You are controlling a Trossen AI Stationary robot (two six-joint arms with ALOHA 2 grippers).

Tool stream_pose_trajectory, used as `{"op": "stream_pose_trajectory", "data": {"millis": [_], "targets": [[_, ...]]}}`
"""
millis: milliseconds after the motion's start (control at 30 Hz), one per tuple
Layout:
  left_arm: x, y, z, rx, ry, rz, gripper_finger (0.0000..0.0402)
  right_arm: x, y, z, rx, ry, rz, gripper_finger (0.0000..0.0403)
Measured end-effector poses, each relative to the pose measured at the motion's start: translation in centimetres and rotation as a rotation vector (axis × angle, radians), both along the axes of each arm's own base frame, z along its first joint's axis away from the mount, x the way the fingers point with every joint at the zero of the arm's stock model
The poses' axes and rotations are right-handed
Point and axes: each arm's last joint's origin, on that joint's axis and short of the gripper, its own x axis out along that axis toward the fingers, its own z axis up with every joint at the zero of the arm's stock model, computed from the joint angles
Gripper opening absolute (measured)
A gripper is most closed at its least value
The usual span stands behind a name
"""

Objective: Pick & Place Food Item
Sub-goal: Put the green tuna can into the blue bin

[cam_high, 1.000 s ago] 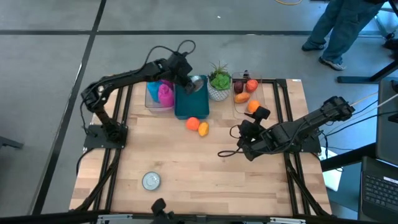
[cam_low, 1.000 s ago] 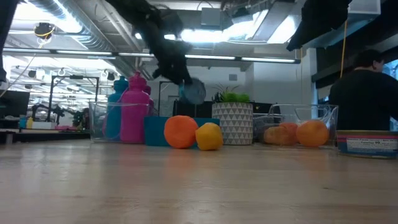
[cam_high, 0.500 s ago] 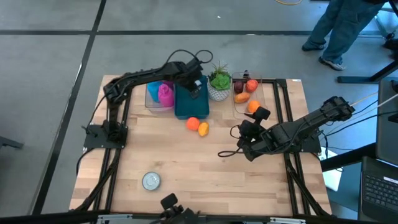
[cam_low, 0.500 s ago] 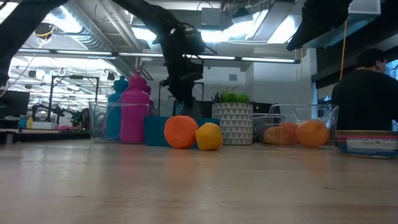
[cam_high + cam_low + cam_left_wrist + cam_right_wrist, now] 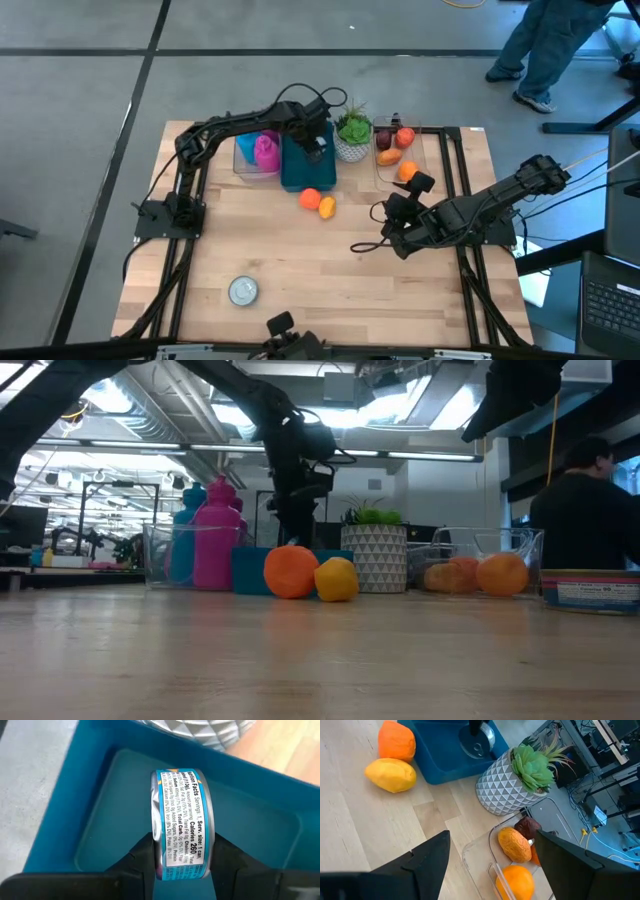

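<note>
My left gripper (image 5: 316,143) reaches from above into the blue bin (image 5: 305,172) at the table's far side and is shut on a small round food can (image 5: 182,822) with a blue and white label. The right wrist view shows the can (image 5: 479,742) low inside the bin (image 5: 445,755). Whether it touches the bin floor I cannot tell. A second can (image 5: 243,290) lies flat near the table's near edge. My right gripper (image 5: 384,236) waits open over the right half of the table, touching nothing. My left gripper pinches the can between its two fingers (image 5: 142,862), one on each flat end, near the can's rim (image 5: 182,870). The fingers come from above, pointing down into the bin. The can stands on edge, its labelled wall facing the wrist camera.
An orange (image 5: 310,198) and a yellow fruit (image 5: 327,207) lie on the table just in front of the bin. A potted plant (image 5: 352,135), a clear tray with bottles (image 5: 258,150) and a clear tray of fruit (image 5: 395,150) flank it. A person stands beyond the table.
My left gripper has tipped to point down over the blue bin and has lowered the can into the bin. In the low view the can has sunk from above the bin's rim to behind the orange.
</note>
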Motion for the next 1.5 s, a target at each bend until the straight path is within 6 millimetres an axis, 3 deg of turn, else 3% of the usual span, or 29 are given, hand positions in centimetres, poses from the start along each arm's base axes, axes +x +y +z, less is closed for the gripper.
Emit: {"op": "stream_pose_trajectory", "data": {"millis": [400,633,1500], "targets": [[-0.2,-0.1,-0.1,-0.007,0.034,-0.074,0.0116,0.0,0.0,0.0,-0.009,-0.001,0.0,0.0286],[0.2,0.0,-1.2,-0.019,0.052,-0.095,0.0116,0.0,0.0,0.0,-0.009,-0.001,0.0,0.0286],[0.4,-0.1,-1.2,-0.05,0.014,-0.149,0.0136,0.0,-0.1,0.0,-0.025,-0.008,-0.003,0.0286]]}}
